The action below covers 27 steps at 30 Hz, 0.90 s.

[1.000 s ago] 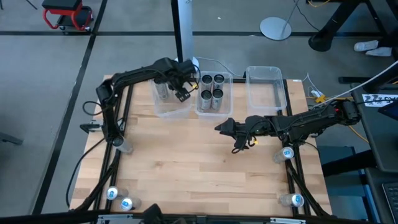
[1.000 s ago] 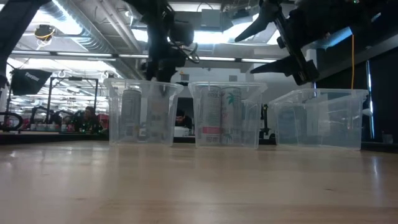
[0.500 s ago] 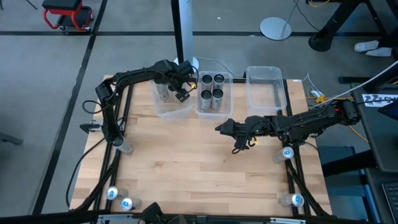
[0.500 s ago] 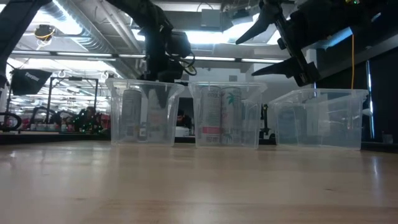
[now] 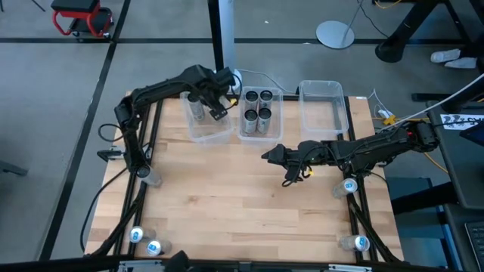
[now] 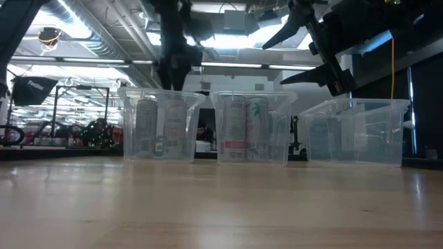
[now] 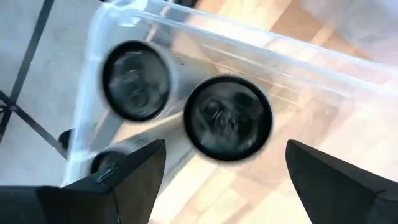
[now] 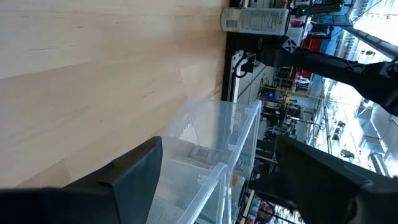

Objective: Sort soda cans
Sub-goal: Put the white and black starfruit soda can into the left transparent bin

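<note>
Nearest the front table edge, loose soda cans wait at the corners: two at the left (image 5: 144,242), one at the right (image 5: 357,242), with another beside each arm base (image 5: 349,186). At mid-table the right gripper (image 5: 277,165) hovers with jaws open and empty, well apart from any can. Farther back, the left gripper (image 5: 218,97) stands above the left bin (image 5: 209,134), jaws spread and holding nothing; three dark-topped cans (image 7: 227,117) stand upright directly below it. To finish this step well, lift the left gripper straight up so the fingers clear the cans and the bin wall. Beyond, the middle bin (image 5: 261,77) holds four cans; the right bin (image 5: 322,89) appears empty.
</note>
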Each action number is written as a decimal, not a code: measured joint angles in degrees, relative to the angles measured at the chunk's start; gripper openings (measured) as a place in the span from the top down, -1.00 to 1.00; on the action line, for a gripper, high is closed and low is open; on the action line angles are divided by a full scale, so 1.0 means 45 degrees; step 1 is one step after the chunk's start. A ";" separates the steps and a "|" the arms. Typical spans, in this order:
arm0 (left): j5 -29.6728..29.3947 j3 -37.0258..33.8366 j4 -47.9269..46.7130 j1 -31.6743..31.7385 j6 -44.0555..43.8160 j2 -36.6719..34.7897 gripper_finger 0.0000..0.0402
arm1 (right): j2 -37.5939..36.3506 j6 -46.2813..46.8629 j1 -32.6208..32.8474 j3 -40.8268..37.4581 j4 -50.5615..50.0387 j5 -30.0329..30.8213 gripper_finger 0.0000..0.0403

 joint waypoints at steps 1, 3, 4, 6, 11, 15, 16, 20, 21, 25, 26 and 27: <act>0.0003 0.0271 -0.0276 -0.0040 -0.0172 -0.0130 -0.58 | 0.0000 0.0000 0.0000 0.0000 0.0000 -0.0005 -0.55; -0.0005 0.0669 -0.0762 -0.0215 -0.0522 -0.0524 -0.58 | 0.0000 0.0000 0.0000 0.0000 -0.0004 -0.0005 -0.55; -0.0016 0.0802 -0.0975 -0.0354 -0.0654 -0.0773 -0.58 | 0.0000 0.0000 0.0000 -0.0005 -0.0005 -0.0005 -0.55; -0.0017 0.0953 -0.1230 -0.0766 -0.1080 -0.1376 -0.58 | 0.0000 0.0000 0.0000 -0.0005 -0.0011 -0.0005 -0.55; -0.0001 0.0952 -0.1382 -0.2385 -0.1786 -0.3005 -0.58 | 0.0000 -0.0010 0.0000 -0.0005 -0.0096 -0.0005 -0.55; 0.0001 0.0953 -0.1364 -0.3705 -0.2841 -0.4028 -0.58 | 0.0000 -0.0010 0.0000 -0.0005 -0.0106 -0.0005 -0.55; 0.0004 0.0952 -0.1413 -0.4030 -0.3032 -0.4180 -0.58 | 0.0000 -0.0010 0.0000 -0.0005 -0.0144 -0.0005 -0.55; 0.0134 0.0952 -0.1357 -0.5195 -0.3553 -0.4565 -0.58 | 0.0000 -0.0007 0.0000 -0.0005 -0.0384 -0.0007 -0.55; 0.0089 0.0952 -0.1382 -0.5418 -0.3710 -0.4583 -0.58 | 0.0000 -0.0005 0.0000 -0.0005 -0.0393 -0.0010 -0.55; -0.0008 0.0843 -0.1365 -0.6081 -0.3714 -0.4583 -0.58 | 0.0000 -0.0006 0.0000 -0.0005 -0.0364 -0.0010 -0.55; 0.0136 0.0776 -0.1351 -0.6218 -0.3441 -0.4583 -0.58 | 0.0000 -0.0005 0.0000 -0.0005 -0.0359 -0.0010 -0.55; 0.0401 0.0708 -0.1318 -0.6326 -0.3238 -0.4583 -0.58 | 0.0000 -0.0005 0.0000 -0.0005 -0.0365 -0.0010 -0.55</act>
